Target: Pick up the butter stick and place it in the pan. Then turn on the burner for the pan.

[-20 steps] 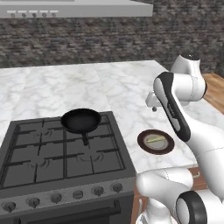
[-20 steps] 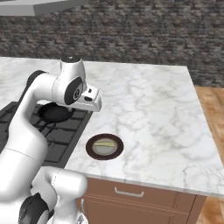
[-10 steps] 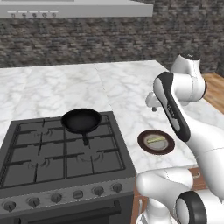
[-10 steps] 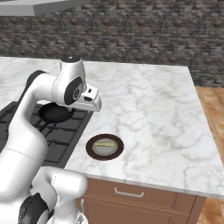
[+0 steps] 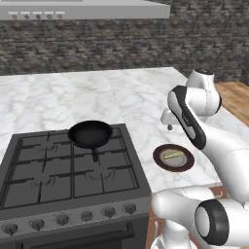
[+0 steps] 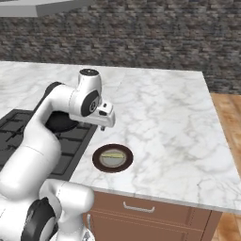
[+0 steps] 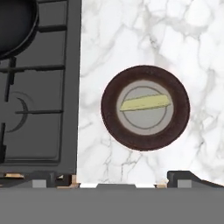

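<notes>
Butter stick (image 7: pixel 145 103) lies flat across the grey centre of a small round brown-rimmed plate (image 7: pixel 113 118), running roughly side to side in the hand view with a slight tilt; it shows too in the left base view (image 5: pixel 173 155) and the right base view (image 6: pixel 112 154). Plate sits on the white marble surface (image 6: pixel 160 117), just beside the right edge of the cooktop (image 5: pixel 73 170), not touching it. Pan (image 5: pixel 90 133), black and shallow, rests on the rear right burner (image 5: pixel 108 141) of the cooktop, handle pointing toward the stove front; in the hand view only an arc of the pan (image 7: pixel 15 24) shows at the upper left, over the grate bars. Pan and plate well apart, the cooktop edge between them. End effector (image 5: pixel 168 124) hangs above the surface, over the plate and clear of it, pointing down; in the right base view it (image 6: pixel 104 123) sits above the plate's far rim. Fingers are spread wide, released, nothing between them; the two dark tips show at the bottom corners of the hand view, far apart. A row of round knobs (image 5: pixel 86 216) lines the stove front. Dark stone wall (image 5: pixel 121 44) behind the surface.
</notes>
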You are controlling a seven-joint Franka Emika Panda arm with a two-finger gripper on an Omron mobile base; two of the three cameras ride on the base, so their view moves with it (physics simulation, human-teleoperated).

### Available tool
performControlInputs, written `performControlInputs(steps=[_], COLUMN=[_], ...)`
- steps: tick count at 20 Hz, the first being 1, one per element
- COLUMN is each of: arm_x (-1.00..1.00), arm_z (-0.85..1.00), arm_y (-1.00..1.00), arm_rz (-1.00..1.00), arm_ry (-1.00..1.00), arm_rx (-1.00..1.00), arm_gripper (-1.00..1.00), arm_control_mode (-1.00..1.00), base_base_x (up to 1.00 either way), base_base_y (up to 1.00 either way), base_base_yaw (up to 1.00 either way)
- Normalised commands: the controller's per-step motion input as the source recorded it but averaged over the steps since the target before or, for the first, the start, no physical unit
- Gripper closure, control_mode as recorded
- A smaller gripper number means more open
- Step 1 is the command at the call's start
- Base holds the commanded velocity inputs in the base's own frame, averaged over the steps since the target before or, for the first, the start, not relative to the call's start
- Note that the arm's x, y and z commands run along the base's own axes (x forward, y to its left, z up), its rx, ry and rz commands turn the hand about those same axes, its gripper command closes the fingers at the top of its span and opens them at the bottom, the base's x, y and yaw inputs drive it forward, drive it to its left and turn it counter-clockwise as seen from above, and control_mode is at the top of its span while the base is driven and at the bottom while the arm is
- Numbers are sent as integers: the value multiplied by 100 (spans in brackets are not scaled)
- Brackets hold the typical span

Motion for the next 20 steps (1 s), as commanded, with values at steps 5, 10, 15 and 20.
performControlInputs(steps=[5,10,15,20], arm_x=[26,41,38,10], arm_z=[-51,-40,-37,-36], arm_y=[-36,4,13,-1], arm_rz=[-5,-24,-30,-25], arm_ry=[21,11,1,0], arm_rx=[10,3,3,4], arm_gripper=[-100,-100,-100,-100], arm_control_mode=[-100,-100,-100,-100], base_base_x=[0,0,0,0], base_base_y=[0,0,0,0], base_base_yaw=[0,0,0,0])
